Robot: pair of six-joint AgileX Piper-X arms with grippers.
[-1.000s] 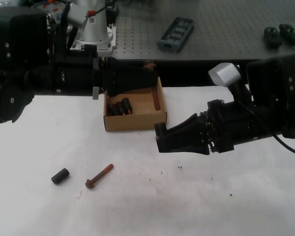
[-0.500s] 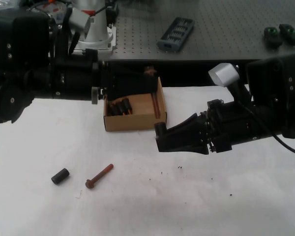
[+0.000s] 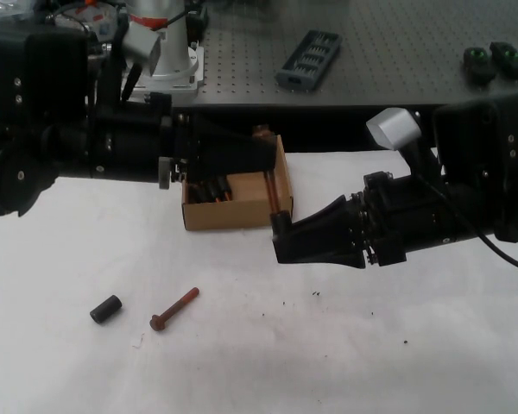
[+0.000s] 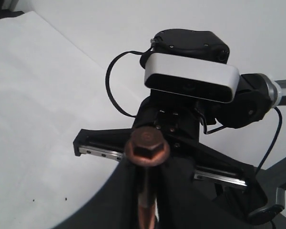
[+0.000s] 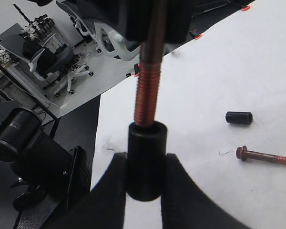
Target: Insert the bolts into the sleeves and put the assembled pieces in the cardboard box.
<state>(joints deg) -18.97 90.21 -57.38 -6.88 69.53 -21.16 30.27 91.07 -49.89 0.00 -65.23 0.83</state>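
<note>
Copper bolt (image 4: 147, 149), pinched by left gripper (image 4: 146, 205), meets black sleeve (image 5: 146, 160) (threads at its mouth). Right gripper (image 5: 145, 183) clamps that sleeve, high view's centre.

- Copper hex-headed bolt (image 4: 146, 148), threaded tip at the mouth of black sleeve (image 5: 146, 162).
- Loose sleeve (image 3: 106, 309) and loose bolt (image 3: 174, 310) lie near each other on the white counter (image 3: 328, 362).
- Open cardboard box (image 3: 233, 214) holds assembled pieces (image 3: 214, 187).

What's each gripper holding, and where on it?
Left gripper holds a bolt by its shank; right gripper holds a sleeve by its sides.
</note>
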